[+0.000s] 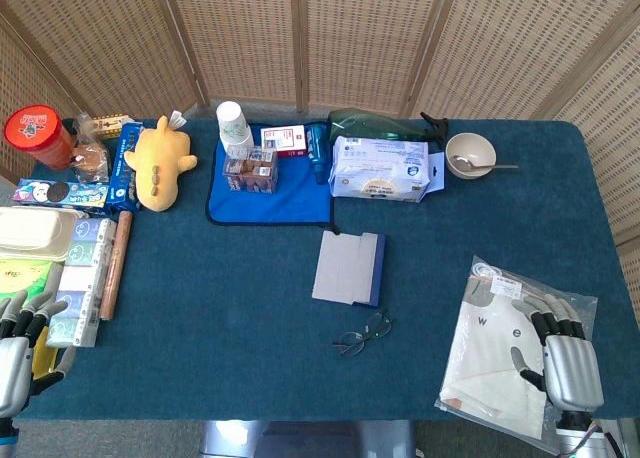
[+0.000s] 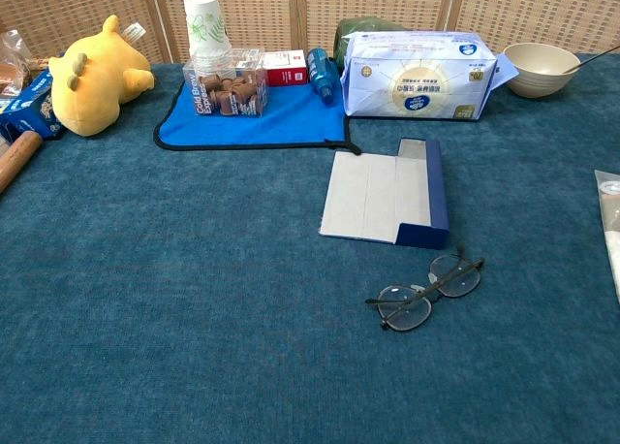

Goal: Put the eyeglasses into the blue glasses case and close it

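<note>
We judge the eyeglasses (image 2: 426, 290) light, thin and fragile; we would pinch the folded frame at its bridge. Both robot hands, left (image 1: 18, 350) and right (image 1: 566, 358), are released, grasping nothing.

A woven rattan screen (image 1: 300, 38) stands behind the blue-carpeted table (image 1: 220, 338).

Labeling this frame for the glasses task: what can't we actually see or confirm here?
- Left hand: head view, cut off by the frame's corner; absent from the chest view.
- Right hand: head view, wrist cut by the bottom edge; absent from the chest view.
- Glasses: too thin to tell whether the arms are fully folded.
- Glasses case: its inside isn't visible in either view.
</note>
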`<state>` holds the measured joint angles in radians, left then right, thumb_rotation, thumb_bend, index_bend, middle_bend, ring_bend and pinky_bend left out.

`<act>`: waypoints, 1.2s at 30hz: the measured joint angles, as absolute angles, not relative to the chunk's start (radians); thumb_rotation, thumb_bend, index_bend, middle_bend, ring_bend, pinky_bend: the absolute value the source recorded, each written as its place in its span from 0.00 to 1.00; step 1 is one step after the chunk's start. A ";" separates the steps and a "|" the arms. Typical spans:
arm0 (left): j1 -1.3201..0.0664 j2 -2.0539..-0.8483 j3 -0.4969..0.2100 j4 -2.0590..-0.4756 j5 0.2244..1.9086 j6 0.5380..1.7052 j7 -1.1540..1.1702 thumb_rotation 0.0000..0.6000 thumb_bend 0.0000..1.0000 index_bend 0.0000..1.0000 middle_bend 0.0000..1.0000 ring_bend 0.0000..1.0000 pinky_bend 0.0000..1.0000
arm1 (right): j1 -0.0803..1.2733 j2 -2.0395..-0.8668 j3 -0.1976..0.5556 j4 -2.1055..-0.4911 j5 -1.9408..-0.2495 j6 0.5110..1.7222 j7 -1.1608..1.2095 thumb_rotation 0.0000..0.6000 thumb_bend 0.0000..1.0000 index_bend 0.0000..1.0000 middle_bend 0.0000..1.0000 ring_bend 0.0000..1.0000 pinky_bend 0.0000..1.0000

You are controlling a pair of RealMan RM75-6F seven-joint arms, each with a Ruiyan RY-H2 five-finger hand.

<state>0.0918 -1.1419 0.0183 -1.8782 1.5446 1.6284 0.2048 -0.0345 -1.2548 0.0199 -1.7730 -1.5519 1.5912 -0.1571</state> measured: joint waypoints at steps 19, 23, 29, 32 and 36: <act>0.093 -1.107 0.029 -1.890 1.563 1.615 0.174 1.00 0.30 0.24 0.16 0.01 0.00 | 0.015 -1.239 0.021 -1.800 -1.608 1.528 -0.148 1.00 0.29 0.23 0.22 0.12 0.13; 0.084 -1.102 0.021 -1.893 1.552 1.605 0.177 1.00 0.30 0.24 0.16 0.01 0.00 | 0.056 -1.237 0.028 -1.823 -1.618 1.472 -0.134 1.00 0.29 0.22 0.22 0.12 0.13; 0.073 -1.097 0.010 -1.893 1.533 1.589 0.174 1.00 0.30 0.24 0.16 0.01 0.00 | 0.158 -1.249 0.065 -1.857 -1.609 1.343 -0.145 1.00 0.29 0.21 0.21 0.12 0.13; 0.070 -1.095 0.007 -1.891 1.522 1.582 0.171 1.00 0.30 0.24 0.16 0.01 0.00 | 0.218 -1.265 0.095 -1.871 -1.588 1.274 -0.161 1.00 0.27 0.19 0.20 0.12 0.13; 0.060 -1.095 -0.002 -1.882 1.496 1.564 0.166 1.00 0.30 0.24 0.16 0.01 0.00 | 0.293 -1.299 0.142 -1.888 -1.516 1.186 -0.206 1.00 0.23 0.16 0.18 0.11 0.13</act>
<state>0.0601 -1.0953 -0.0024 -1.8821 1.4964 1.5643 0.1660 0.2930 -1.2995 0.1417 -1.8885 -1.5163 1.1858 -0.2059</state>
